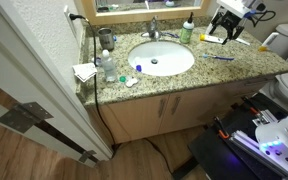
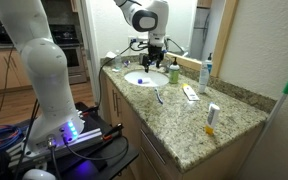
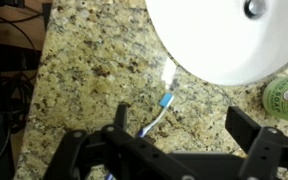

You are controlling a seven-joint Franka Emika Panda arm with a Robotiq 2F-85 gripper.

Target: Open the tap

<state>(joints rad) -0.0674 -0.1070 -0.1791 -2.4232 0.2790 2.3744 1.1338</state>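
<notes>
The tap (image 1: 152,32) is a small chrome faucet behind the white oval basin (image 1: 174,68), at the back of the granite counter. It is out of the wrist view, and I cannot make it out behind the arm in an exterior view. My gripper (image 1: 227,31) hovers above the counter off to one side of the basin (image 2: 136,80), well away from the tap. It shows over the basin's far side in an exterior view (image 2: 154,58). In the wrist view the gripper (image 3: 184,128) is open and empty, above a blue-and-white toothbrush (image 3: 162,103) next to the basin rim (image 3: 184,60).
A green bottle (image 1: 187,30) stands beside the tap; it also shows in an exterior view (image 2: 206,70) and the wrist view (image 3: 284,100). A toothpaste tube (image 2: 191,92) and a small bottle (image 2: 211,115) sit on the counter. A cup stands at the far end.
</notes>
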